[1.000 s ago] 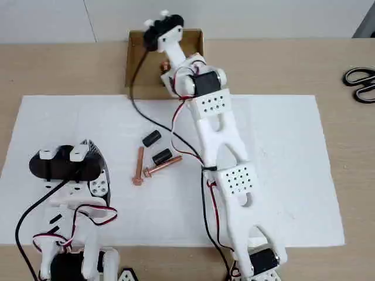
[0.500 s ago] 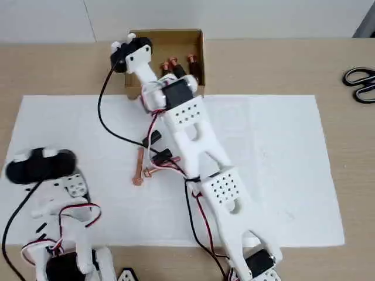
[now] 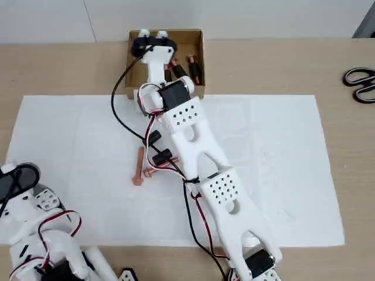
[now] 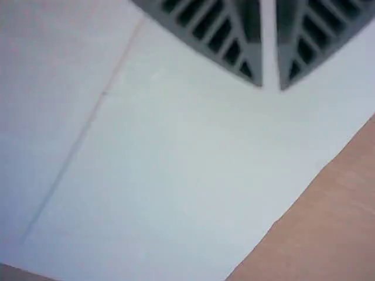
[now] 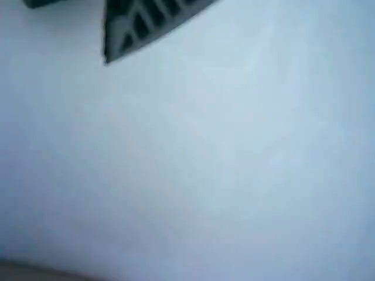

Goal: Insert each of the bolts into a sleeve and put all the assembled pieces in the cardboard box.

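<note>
One left pincer (image 4: 270,86) | jaws almost touching, nothing held | above white paper (image 4: 176,175)

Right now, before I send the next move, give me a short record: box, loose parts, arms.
box: far side of the table, at least two assembled pieces inside
bolts: two loose on the paper, one beside the other
sleeves: two loose, one and one, next to the bolts
right arm: stretched over the paper, wrist above the box
left arm: at the paper's near left corner
scissors: table's right edge
undone: two bolts not yet sleeved
</note>
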